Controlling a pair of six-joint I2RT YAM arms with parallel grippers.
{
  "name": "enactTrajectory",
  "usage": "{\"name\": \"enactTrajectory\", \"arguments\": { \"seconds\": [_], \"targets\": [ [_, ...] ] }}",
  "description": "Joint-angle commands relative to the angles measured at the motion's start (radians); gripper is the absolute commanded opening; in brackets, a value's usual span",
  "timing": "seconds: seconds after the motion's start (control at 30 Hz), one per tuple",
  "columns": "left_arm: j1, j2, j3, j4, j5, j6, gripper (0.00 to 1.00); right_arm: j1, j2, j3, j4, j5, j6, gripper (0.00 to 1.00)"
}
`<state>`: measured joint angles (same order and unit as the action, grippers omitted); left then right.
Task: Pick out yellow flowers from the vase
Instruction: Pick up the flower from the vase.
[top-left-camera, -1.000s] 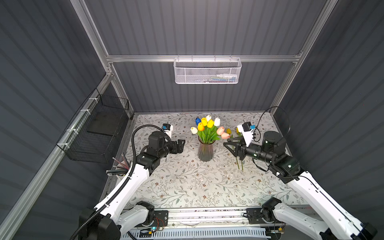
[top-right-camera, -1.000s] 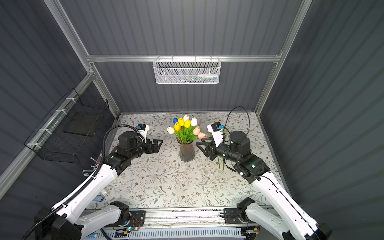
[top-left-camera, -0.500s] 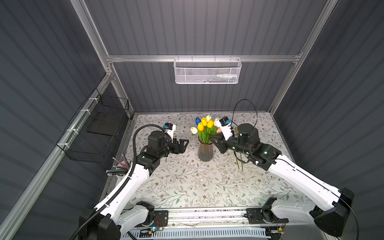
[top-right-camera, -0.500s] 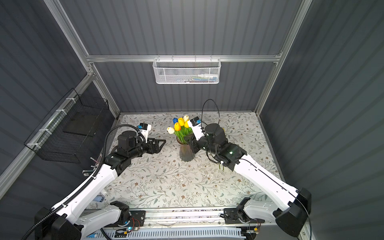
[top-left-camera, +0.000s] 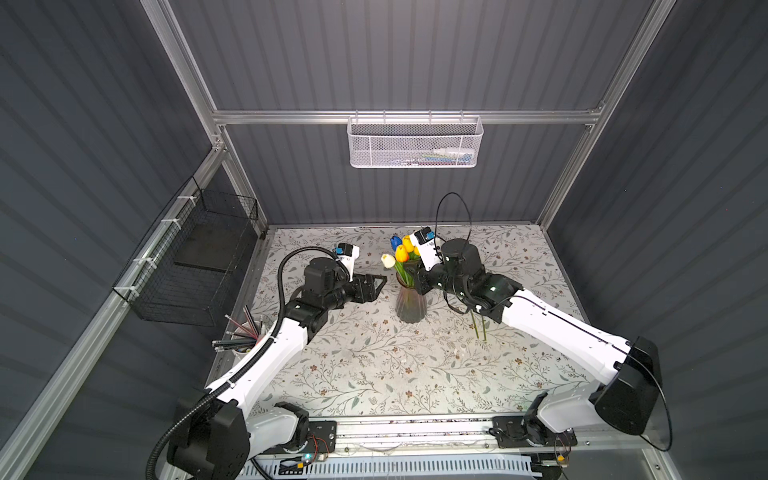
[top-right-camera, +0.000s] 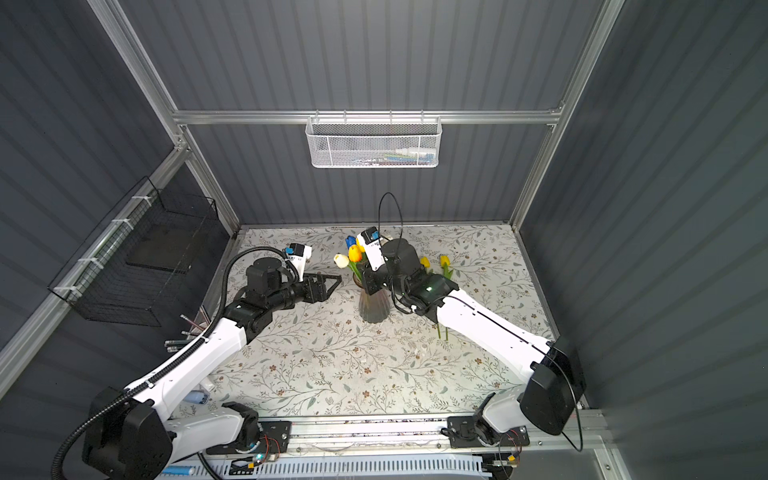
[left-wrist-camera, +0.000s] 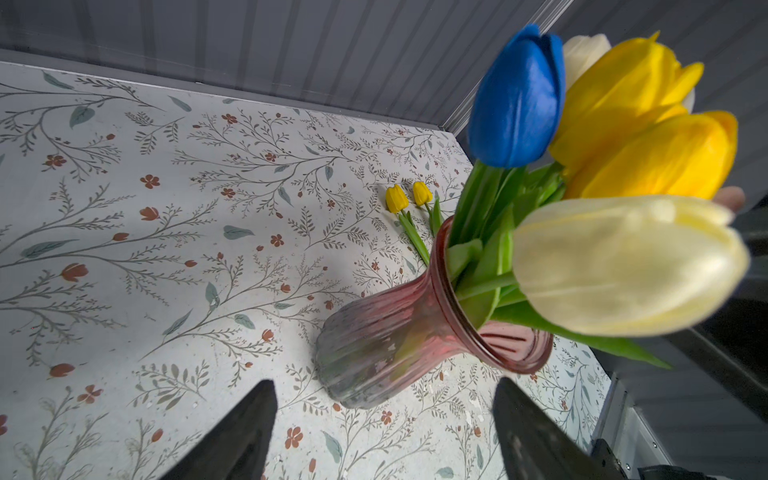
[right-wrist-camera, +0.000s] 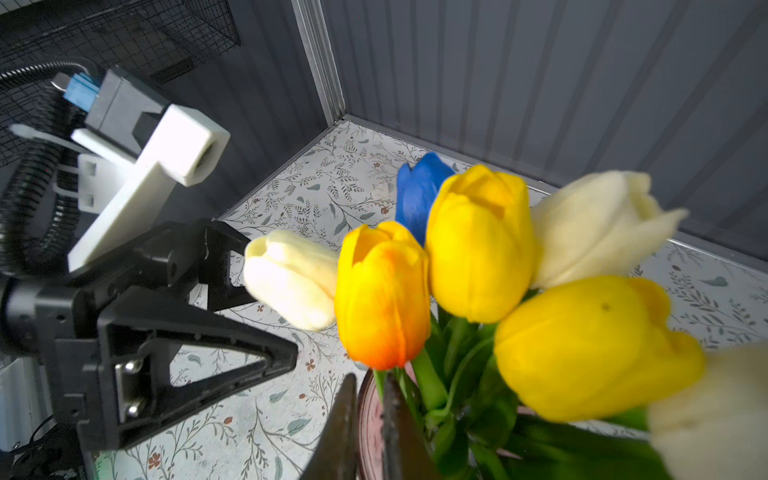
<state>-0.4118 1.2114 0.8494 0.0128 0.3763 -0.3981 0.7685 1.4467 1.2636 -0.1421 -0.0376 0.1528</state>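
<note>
a white tulip (right-wrist-camera: 291, 278) leans out toward the left fingers (left-wrist-camera: 245, 436), and a blue tulip (right-wrist-camera: 415, 191) stands behind the bunch. the yellow flowers (right-wrist-camera: 478, 245) stand heads up, stems running down into the vase (top-left-camera: 409, 305) mid-counter (top-left-camera: 374, 365). two loose yellow tulips (left-wrist-camera: 397, 198) lie flat to the right of it, heads toward the back wall. the left fingers are apart, just beside the vase. the right fingers (right-wrist-camera: 338, 436) are nearly together at the rim among the stems; whether they pinch one i cannot tell.
</note>
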Motion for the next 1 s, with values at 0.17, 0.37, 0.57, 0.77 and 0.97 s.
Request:
{"name": "enactTrajectory", "arguments": {
  "seconds": [0.17,0.37,0.57,0.77,0.97],
  "targets": [
    [-0.002,0.050,0.025,0.056,0.041,-0.005,0.83,0.003,0.044,0.046,0.011,0.007,0.000,0.15],
    [-0.002,0.092,0.059,0.061,0.040,0.004,0.83,-0.002,0.068,0.047,0.016,-0.003,0.010,0.18],
    [-0.002,0.114,0.084,0.061,0.039,0.010,0.83,-0.006,0.077,0.040,0.049,-0.002,0.007,0.18],
    [-0.002,0.120,0.090,0.058,0.042,0.013,0.83,-0.009,0.092,0.042,0.070,0.007,0.006,0.18],
    [-0.002,0.123,0.094,0.051,0.037,0.016,0.83,-0.011,0.097,0.034,0.086,0.005,0.006,0.14]
  ]
}}
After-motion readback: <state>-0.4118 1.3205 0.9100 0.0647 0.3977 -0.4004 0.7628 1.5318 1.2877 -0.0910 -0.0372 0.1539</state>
